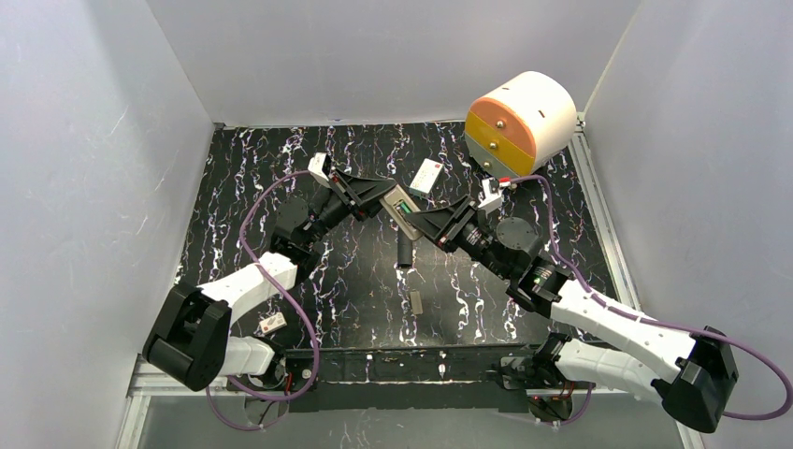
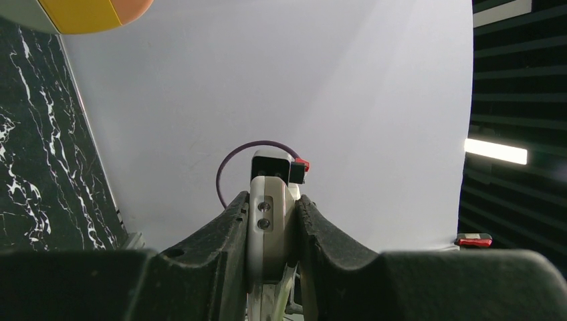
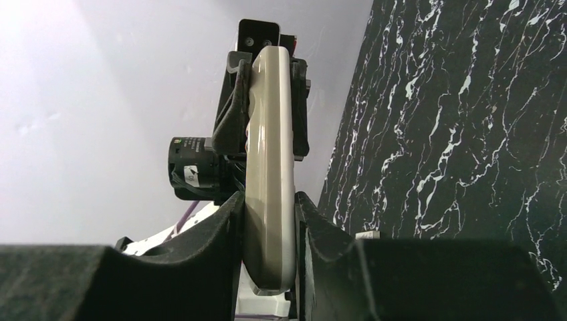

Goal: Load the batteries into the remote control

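The remote control (image 1: 402,208) is held in the air over the middle of the mat, greyish-beige back up, between both grippers. A touch of green shows in its open bay; I cannot tell whether it is a battery. No other batteries show. My left gripper (image 1: 383,195) is shut on one end, seen edge-on in the left wrist view (image 2: 271,224) between the fingers (image 2: 220,234). My right gripper (image 1: 418,221) is shut on the other end; the right wrist view shows the remote's (image 3: 269,167) beige edge running away from its fingers (image 3: 321,227) toward the left gripper.
A white box with a red mark (image 1: 425,176) lies behind the grippers. A long black bar (image 1: 403,251) and a small grey strip (image 1: 417,301) lie in front. A round orange-and-yellow drawer unit (image 1: 519,122) stands at the back right. A small white-and-red piece (image 1: 272,324) lies by the left arm's base.
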